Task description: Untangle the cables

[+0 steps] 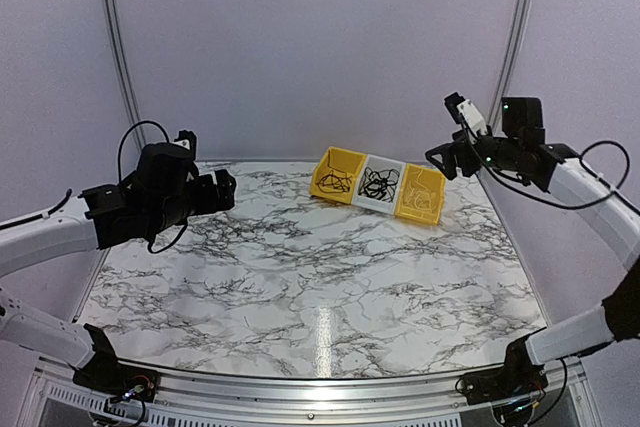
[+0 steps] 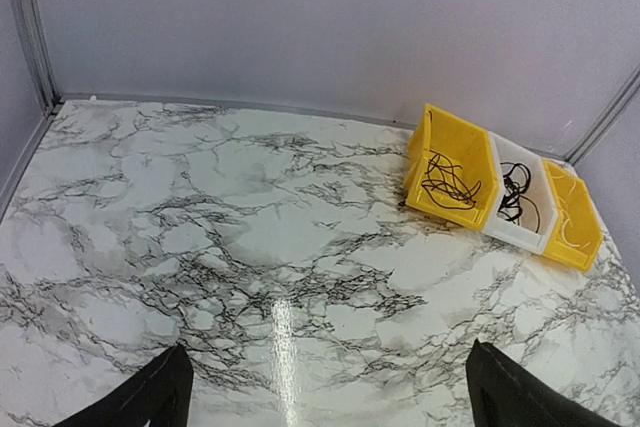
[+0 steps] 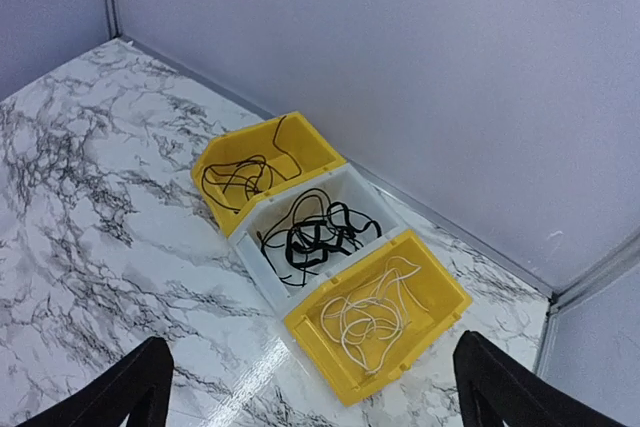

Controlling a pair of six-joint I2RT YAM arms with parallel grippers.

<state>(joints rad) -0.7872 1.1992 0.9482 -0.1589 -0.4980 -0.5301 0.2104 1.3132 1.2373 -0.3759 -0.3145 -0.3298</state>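
The cables (image 3: 305, 237) lie in three bins (image 3: 305, 142) at one o'clock on the tabletop (image 1: 300, 287). They look thin, light and limp, likely to snag. Best pinch one loop at a pile's edge. Both arms' jaws stand wide open, empty.

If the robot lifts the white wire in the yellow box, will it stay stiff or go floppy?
Probably floppy: the white wire lies in loose, curly loops. Likely light, as it looks thin. Its overlapping loops might snag.
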